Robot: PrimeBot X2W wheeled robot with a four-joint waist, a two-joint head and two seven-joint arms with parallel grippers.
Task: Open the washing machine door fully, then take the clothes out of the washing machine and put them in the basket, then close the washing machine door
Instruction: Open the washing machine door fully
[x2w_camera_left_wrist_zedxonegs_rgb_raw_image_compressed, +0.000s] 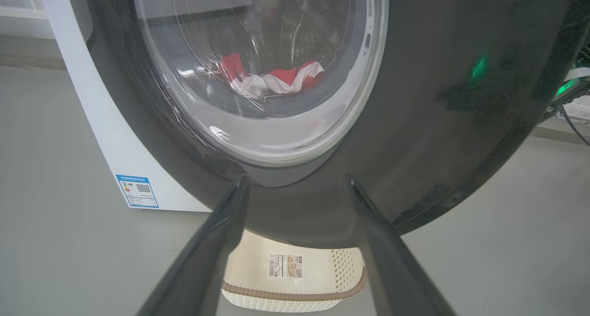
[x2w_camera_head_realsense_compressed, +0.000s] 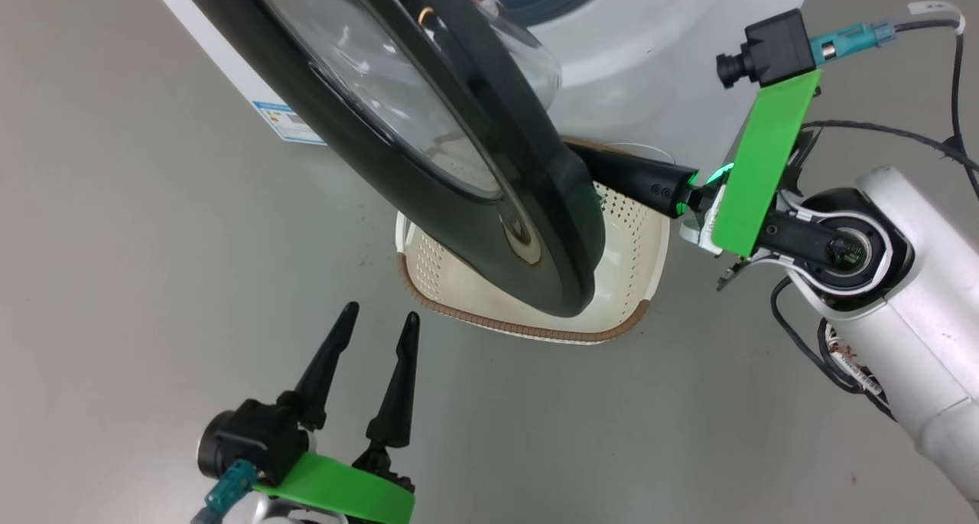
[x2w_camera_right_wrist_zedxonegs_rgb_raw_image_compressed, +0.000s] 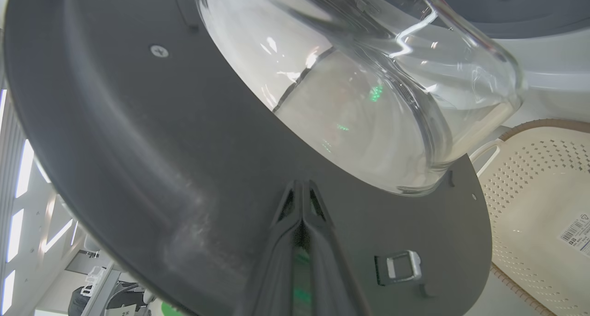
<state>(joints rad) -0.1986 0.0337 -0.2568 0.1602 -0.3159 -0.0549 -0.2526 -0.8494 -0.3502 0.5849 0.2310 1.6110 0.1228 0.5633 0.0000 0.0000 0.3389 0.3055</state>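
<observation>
The washing machine door (x2w_camera_head_realsense_compressed: 428,164), black-rimmed with a bulging glass window (x2w_camera_right_wrist_zedxonegs_rgb_raw_image_compressed: 368,99), stands partly swung out over the basket (x2w_camera_head_realsense_compressed: 635,279). My right gripper (x2w_camera_head_realsense_compressed: 612,170) reaches in behind it, shut and holding nothing. Its fingertips (x2w_camera_right_wrist_zedxonegs_rgb_raw_image_compressed: 302,187) press on the door's grey inner face just below the glass. My left gripper (x2w_camera_head_realsense_compressed: 380,315) hangs open in front of the door's outer face, apart from it, over the floor. Red and white clothes (x2w_camera_left_wrist_zedxonegs_rgb_raw_image_compressed: 272,78) lie in the drum, seen through the glass. The white washing machine (x2w_camera_head_realsense_compressed: 650,42) stands behind the door.
The cream basket (x2w_camera_left_wrist_zedxonegs_rgb_raw_image_compressed: 286,279) sits on the grey floor right under the door's lower edge, close to the machine's front. A metal latch (x2w_camera_right_wrist_zedxonegs_rgb_raw_image_compressed: 398,267) sticks out of the door's inner face. A blue label (x2w_camera_left_wrist_zedxonegs_rgb_raw_image_compressed: 137,191) marks the machine's lower corner. Open floor lies left and in front.
</observation>
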